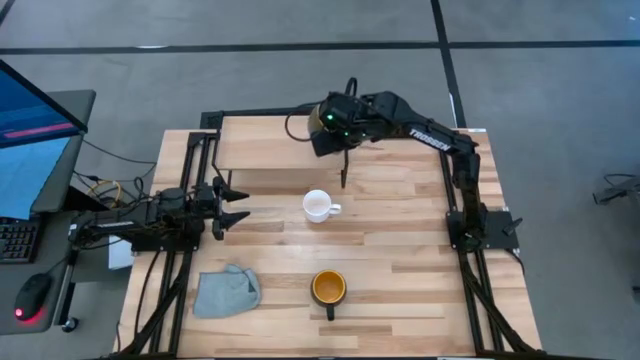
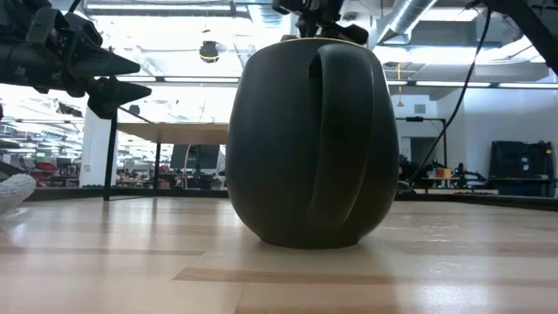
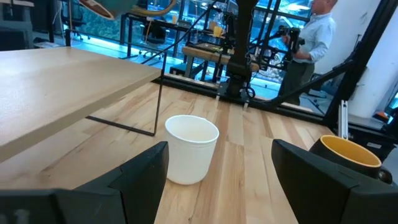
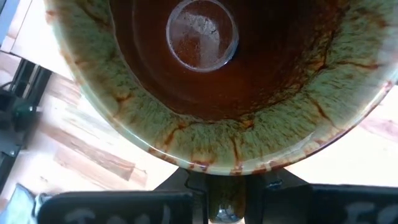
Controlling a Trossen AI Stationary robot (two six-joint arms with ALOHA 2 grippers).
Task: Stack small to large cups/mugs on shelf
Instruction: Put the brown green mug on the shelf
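My right gripper (image 1: 338, 128) is shut on the olive-tan mug (image 4: 205, 93), whose brown inside fills the right wrist view. It is over the right end of the shelf (image 1: 270, 142), and the arm hides the mug in the high view. A bit of the mug shows in the left wrist view (image 3: 106, 6), above the shelf board (image 3: 68, 81). The small white mug (image 1: 318, 206) stands upright on the table in front of the shelf. The dark mug with the orange-yellow inside (image 1: 328, 288) stands upright near the near edge. My left gripper (image 3: 230, 186) is open, level, left of the white mug (image 3: 189, 149). My right gripper holds the olive-tan mug by its handle. The mug's opening faces the wrist camera. The rim itself hides the fingertips, so I cannot tell how they lie on the handle. The mug is lifted clear above the shelf board.
A grey-blue cloth (image 1: 226, 290) lies crumpled at the table's near left. The shelf's thin black leg (image 1: 345, 175) stands just behind the white mug. The dark mug (image 2: 305, 139) blocks most of the low view. A person (image 3: 311, 31) stands in the room beyond the table.
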